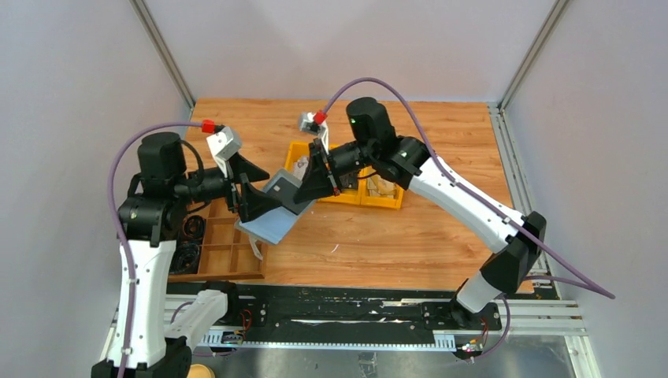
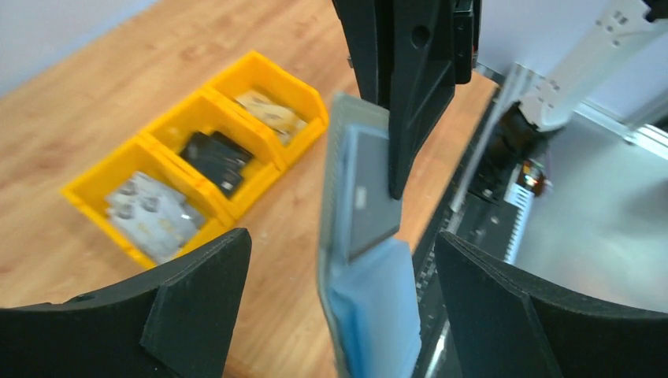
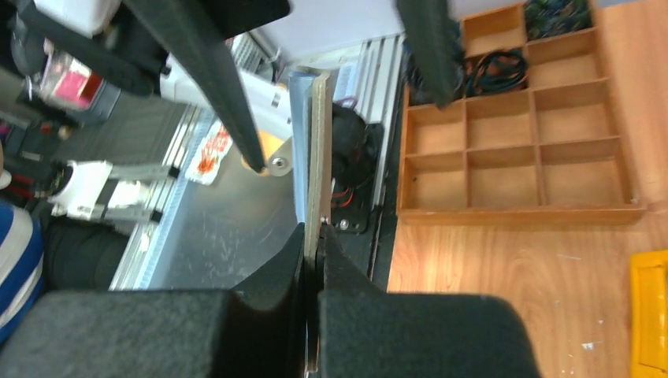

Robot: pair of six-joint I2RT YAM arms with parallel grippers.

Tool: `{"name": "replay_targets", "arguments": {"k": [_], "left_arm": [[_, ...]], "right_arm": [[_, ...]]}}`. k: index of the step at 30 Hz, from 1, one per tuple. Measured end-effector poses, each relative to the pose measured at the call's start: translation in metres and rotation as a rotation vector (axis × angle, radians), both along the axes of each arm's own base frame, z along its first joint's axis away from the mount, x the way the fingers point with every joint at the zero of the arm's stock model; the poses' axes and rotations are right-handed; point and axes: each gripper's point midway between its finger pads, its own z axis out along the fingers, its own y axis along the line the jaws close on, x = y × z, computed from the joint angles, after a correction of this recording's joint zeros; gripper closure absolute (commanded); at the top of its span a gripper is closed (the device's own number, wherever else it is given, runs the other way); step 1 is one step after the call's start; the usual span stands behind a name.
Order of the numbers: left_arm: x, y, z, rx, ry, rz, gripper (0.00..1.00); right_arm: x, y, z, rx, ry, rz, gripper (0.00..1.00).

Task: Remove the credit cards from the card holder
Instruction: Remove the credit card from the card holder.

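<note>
Top external view: the left gripper (image 1: 266,189) has its fingers spread wide, and the grey-blue soft folding card holder (image 1: 268,224) hangs between them, above the wooden counter (image 1: 410,236). The right gripper (image 1: 306,193) has its fingers together on the upper edge of the card holder. A row of yellow plastic bins (image 1: 386,201) lies behind the right fingers, and a brown wooden compartment tray (image 1: 220,256) lies below the left fingers. Left wrist view: both left fingers (image 2: 197,307) stand clear of the card holder (image 2: 374,315), one on each side. A flat grey card (image 2: 366,197) protrudes from its pocket, directly under the right fingers (image 2: 410,102). Right wrist view: the right gripper (image 3: 315,236) is clamped on the thin edge of the card holder (image 3: 299,118). Whether the grip takes the card alone cannot be determined.
</note>
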Motion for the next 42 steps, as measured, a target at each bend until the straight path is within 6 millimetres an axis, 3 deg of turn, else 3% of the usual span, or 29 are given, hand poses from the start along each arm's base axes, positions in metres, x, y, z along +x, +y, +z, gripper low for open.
{"name": "replay_targets", "arguments": {"k": [3,5,11,14,15,17,18,22,25,28,32,35,36,38,40,42], "left_arm": [[0.001,-0.006,-0.021,-0.012,0.106,-0.058,0.15],[0.002,-0.010,-0.031,-0.017,0.155,-0.083,0.24],[-0.020,-0.023,-0.050,-0.022,0.263,-0.187,0.74],[-0.030,-0.024,-0.054,-0.024,0.287,-0.219,0.97],[-0.032,-0.025,-0.054,-0.026,0.290,-0.227,1.00],[-0.035,-0.025,-0.054,-0.030,0.294,-0.239,1.00],[-0.035,-0.025,-0.054,-0.029,0.294,-0.240,1.00],[-0.035,-0.024,-0.056,-0.015,0.311,-0.228,1.00],[-0.030,-0.023,-0.047,-0.005,0.293,-0.210,1.00],[-0.023,-0.021,-0.035,0.005,0.273,-0.171,1.00],[-0.011,-0.020,-0.028,-0.015,0.284,-0.092,1.00],[-0.008,-0.022,-0.022,-0.079,0.287,-0.047,0.99],[-0.009,-0.022,-0.021,-0.099,0.283,-0.037,0.89],[-0.013,-0.023,-0.018,-0.134,0.275,-0.024,0.60],[-0.013,-0.023,-0.016,-0.147,0.254,-0.013,0.43],[-0.015,-0.022,-0.016,-0.155,0.258,-0.002,0.35]], "right_arm": [[-0.015,0.004,-0.016,-0.069,-0.001,0.079,1.00],[-0.021,0.007,-0.024,-0.105,0.001,0.114,1.00],[-0.029,0.010,-0.041,-0.178,0.002,0.165,1.00],[-0.027,0.008,-0.044,-0.194,-0.011,0.154,0.91],[-0.026,0.008,-0.044,-0.198,-0.014,0.150,0.86],[-0.025,0.007,-0.045,-0.201,-0.019,0.146,0.58],[-0.025,0.007,-0.044,-0.202,-0.014,0.143,0.49],[-0.022,0.004,-0.040,-0.144,0.028,0.110,0.43],[-0.016,0.001,-0.041,-0.044,0.099,0.037,0.49],[-0.008,0.001,-0.040,0.064,0.187,-0.025,0.64],[-0.003,0.009,-0.023,0.178,0.285,-0.047,0.89],[0.000,0.008,-0.012,0.246,0.329,-0.056,1.00],[0.000,0.007,-0.010,0.258,0.339,-0.054,1.00],[-0.003,0.005,-0.006,0.272,0.350,-0.040,1.00],[-0.004,0.003,-0.002,0.279,0.359,-0.028,1.00],[-0.002,-0.001,0.004,0.280,0.362,-0.028,1.00]]}}
